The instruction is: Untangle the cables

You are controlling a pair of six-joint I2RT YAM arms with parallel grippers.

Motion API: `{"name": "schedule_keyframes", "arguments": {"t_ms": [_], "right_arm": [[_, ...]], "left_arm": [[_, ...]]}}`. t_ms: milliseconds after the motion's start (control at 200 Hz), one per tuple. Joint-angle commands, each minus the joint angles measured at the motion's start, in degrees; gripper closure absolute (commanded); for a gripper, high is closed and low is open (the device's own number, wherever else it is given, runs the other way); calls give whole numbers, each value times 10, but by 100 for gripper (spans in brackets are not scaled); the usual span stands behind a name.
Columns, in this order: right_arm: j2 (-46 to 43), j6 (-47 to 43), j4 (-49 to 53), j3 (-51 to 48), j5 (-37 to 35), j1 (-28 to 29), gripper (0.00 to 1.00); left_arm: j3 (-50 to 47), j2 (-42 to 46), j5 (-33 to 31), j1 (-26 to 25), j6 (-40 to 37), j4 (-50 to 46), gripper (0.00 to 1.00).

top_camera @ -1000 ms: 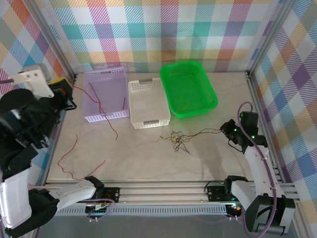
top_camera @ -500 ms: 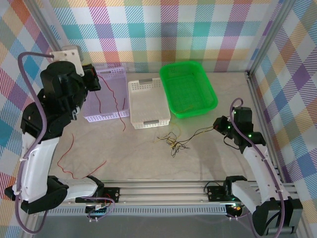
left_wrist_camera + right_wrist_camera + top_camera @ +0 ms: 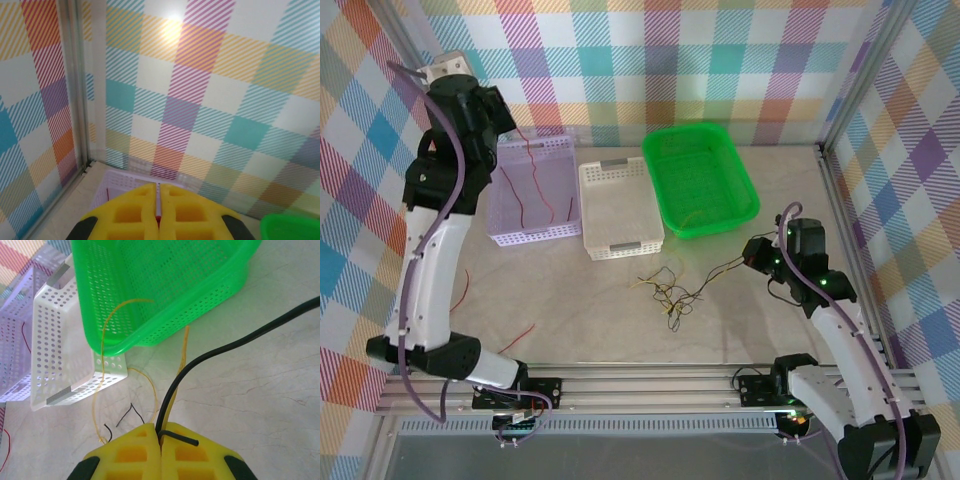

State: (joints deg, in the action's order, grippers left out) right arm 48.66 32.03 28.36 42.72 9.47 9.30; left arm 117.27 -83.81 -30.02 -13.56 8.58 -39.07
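My left gripper (image 3: 508,118) is raised high over the back of the lilac basket (image 3: 545,160), shut on a thin red cable (image 3: 525,215) that hangs down into that basket. In the left wrist view the yellow fingers (image 3: 158,186) are pressed together with a bit of red cable (image 3: 158,218) between them. My right gripper (image 3: 752,252) is shut on a black cable (image 3: 210,357) together with a yellow cable (image 3: 184,347). These lead left to a small black-and-yellow tangle (image 3: 670,285) on the table. In the right wrist view the right gripper (image 3: 161,427) is low at the centre.
A white basket (image 3: 620,210) and a green basket (image 3: 700,178) stand beside the lilac one at the back. More red cable (image 3: 460,290) lies on the table at the left near the frame rail. The checked walls enclose the table on three sides.
The left arm has swung right and back over the lilac basket, carrying the red cable with it. The right gripper has shifted slightly left and back, dragging the tangle a little.
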Motion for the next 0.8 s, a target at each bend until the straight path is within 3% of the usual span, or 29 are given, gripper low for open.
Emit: {"name": "schedule_keyframes", "arguments": {"t_ms": [0, 375, 795], "right_arm": [[-11, -20, 9, 16, 9, 11, 100], [-19, -24, 7, 8, 12, 33, 100], [-19, -27, 6, 10, 9, 55, 100]], "left_arm": [[18, -16, 13, 25, 26, 45, 100], [56, -109, 27, 62, 31, 58, 100], [-24, -145, 33, 84, 44, 95, 100]]}}
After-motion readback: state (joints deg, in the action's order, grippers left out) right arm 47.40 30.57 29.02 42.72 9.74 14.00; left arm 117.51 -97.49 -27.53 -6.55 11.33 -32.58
